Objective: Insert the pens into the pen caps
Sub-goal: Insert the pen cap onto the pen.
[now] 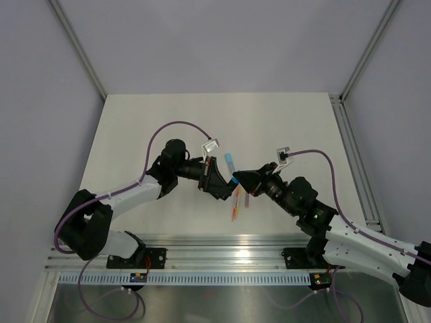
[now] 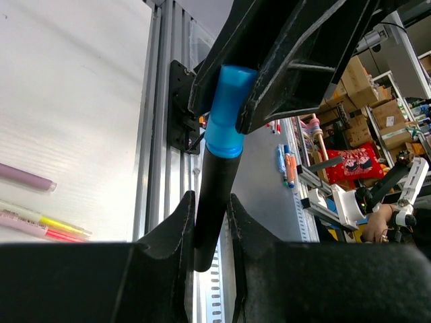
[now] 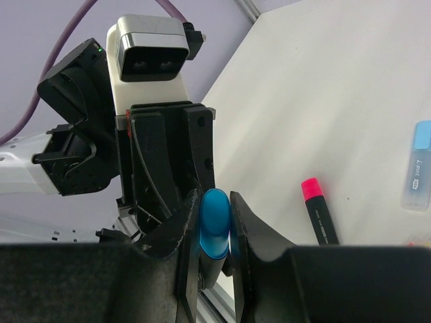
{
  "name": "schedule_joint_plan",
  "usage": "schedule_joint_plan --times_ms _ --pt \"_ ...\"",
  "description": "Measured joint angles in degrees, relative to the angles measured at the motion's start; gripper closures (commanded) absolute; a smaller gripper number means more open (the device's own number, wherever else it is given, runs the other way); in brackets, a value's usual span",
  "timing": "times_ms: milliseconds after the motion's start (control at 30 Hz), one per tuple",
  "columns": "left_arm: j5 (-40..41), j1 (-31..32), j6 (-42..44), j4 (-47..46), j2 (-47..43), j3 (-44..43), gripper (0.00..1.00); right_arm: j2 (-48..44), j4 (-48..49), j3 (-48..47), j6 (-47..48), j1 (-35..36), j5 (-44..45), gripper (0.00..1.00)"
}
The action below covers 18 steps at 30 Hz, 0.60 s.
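My left gripper (image 2: 210,208) is shut on a black-barrelled pen (image 2: 215,195). My right gripper (image 3: 215,212) is shut on a blue cap (image 3: 215,221) that sits on the end of that pen; the cap also shows in the left wrist view (image 2: 227,111). The two grippers meet tip to tip above the table middle (image 1: 229,180). A black pen with a pink cap (image 3: 318,214) and a pale-blue pen (image 3: 417,165) lie on the table. Thin pink, yellow and purplish sticks (image 2: 34,215) lie beside them, below the grippers in the top view (image 1: 237,202).
The white table (image 1: 269,128) is bounded by a metal rail (image 1: 222,242) at the near edge, where both arm bases are bolted. Grey walls stand at the left, back and right.
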State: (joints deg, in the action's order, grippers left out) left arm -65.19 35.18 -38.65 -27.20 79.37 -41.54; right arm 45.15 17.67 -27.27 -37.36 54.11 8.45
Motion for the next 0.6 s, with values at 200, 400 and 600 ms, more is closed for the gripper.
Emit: schedule_joint_plan --times_ms 200,400,600 --pt "-2.1 -2.2 -1.2 -2.9 0.0 -0.9 1.0 -1.1 1.9 1.4 -2.0 1.1 1.9 1.0" --pt "-4.2 -3.5 -4.1 -7.2 1.1 -0.9 1.0 0.6 5.0 1.9 -2.9 2.3 3.2 1.0" --pt "-5.2 -3.9 -4.9 -8.5 0.9 -0.9 1.0 2.3 6.7 1.7 -3.2 4.1 4.8 1.0"
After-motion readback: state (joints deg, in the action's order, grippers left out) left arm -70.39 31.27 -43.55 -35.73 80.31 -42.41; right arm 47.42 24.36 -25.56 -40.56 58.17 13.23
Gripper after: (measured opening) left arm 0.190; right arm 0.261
